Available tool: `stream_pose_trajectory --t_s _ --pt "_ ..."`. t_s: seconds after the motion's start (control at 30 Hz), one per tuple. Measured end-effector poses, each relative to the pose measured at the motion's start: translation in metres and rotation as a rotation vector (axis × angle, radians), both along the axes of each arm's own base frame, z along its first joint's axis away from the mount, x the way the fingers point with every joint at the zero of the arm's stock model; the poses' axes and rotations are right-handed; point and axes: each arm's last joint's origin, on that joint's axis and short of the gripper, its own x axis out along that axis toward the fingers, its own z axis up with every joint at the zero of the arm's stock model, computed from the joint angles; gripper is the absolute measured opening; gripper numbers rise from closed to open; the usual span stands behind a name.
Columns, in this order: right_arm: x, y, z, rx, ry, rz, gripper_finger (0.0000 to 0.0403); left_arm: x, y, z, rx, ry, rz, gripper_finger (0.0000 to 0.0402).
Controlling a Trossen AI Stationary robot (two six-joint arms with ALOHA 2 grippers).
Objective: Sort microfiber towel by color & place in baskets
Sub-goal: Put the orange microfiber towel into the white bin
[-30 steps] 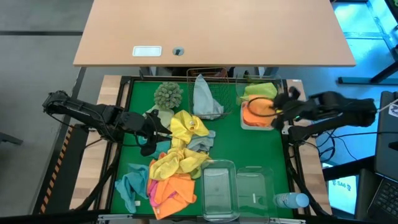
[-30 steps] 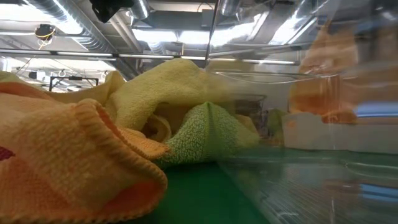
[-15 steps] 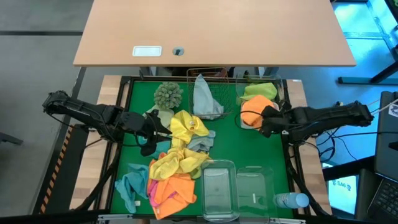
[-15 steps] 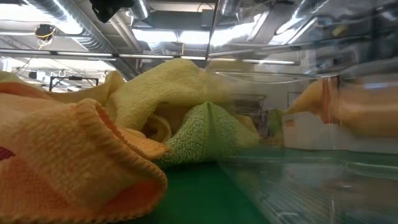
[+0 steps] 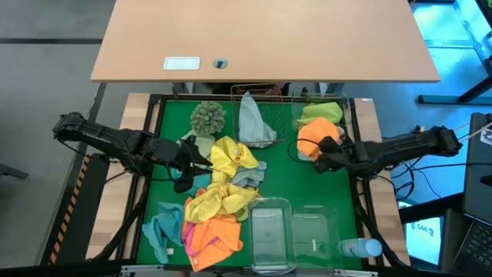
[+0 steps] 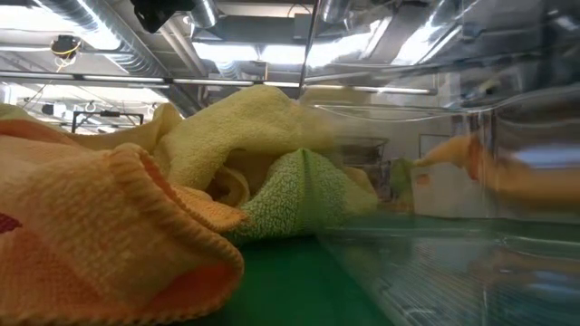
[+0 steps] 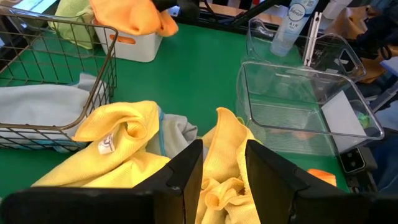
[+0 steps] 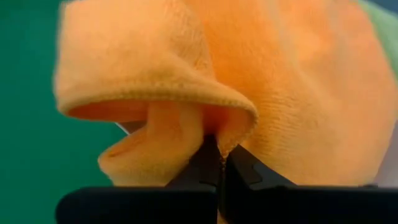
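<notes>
My right gripper (image 5: pixel 321 159) is shut on an orange towel (image 5: pixel 312 137) at the table's right. The towel is bunched over a white tray (image 7: pixel 140 48), in front of a lime green towel (image 5: pixel 323 112). In the low view the orange towel (image 6: pixel 462 156) shows blurred through a clear tub. My left gripper (image 5: pixel 196 163) hovers open above the yellow towels (image 7: pixel 134 134) in the middle pile; its fingers (image 7: pixel 186 177) have nothing between them. My right gripper pinches a hemmed fold of the orange towel (image 8: pixel 219 138) between its two shut fingers. It comes slanting down from the table's right side. The rest of the towel is bunched beyond the fingers over the white tray; whether it rests on the tray I cannot tell.
A copper wire basket (image 5: pixel 265 94) at the far edge holds a pale grey-blue towel (image 5: pixel 252 119), with a shaggy green ball (image 5: pixel 207 117) beside it. Orange, pink and teal towels (image 5: pixel 207 231) lie near left. Two clear tubs (image 5: pixel 270 225) and a bottle (image 5: pixel 360 248) stand near right.
My right gripper has come down and toward the table's left with the orange towel, rolling its wrist. The towel has sunk from high above the right side down over the white tray. My left gripper has kept still.
</notes>
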Motion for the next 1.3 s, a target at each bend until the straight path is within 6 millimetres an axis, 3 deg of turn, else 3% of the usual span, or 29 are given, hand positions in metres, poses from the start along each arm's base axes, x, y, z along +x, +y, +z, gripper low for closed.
stream_pose_trajectory --t_s 0.23,0.5,0.7,1.0,1.3 --pt "-0.011 -0.001 -0.022 0.039 0.042 -0.056 0.0001 0.0 0.0 0.0 0.0 0.0 0.0 0.0115" --pt "-0.011 -0.001 -0.022 0.044 0.046 -0.052 0.0001 0.0 0.0 0.0 0.0 0.0 0.0 0.0115" --pt "-0.009 0.0 -0.021 0.059 0.026 -0.047 0.0052 0.0 0.0 0.0 0.0 0.0 0.0 0.0115" --pt "0.0 0.005 0.011 0.178 0.065 0.085 0.0175 0.0 0.0 0.0 0.0 0.0 0.0 0.0115" --pt "0.004 0.003 0.061 0.068 0.025 0.078 0.0193 0.0 0.0 0.0 0.0 0.0 0.0 0.0115"
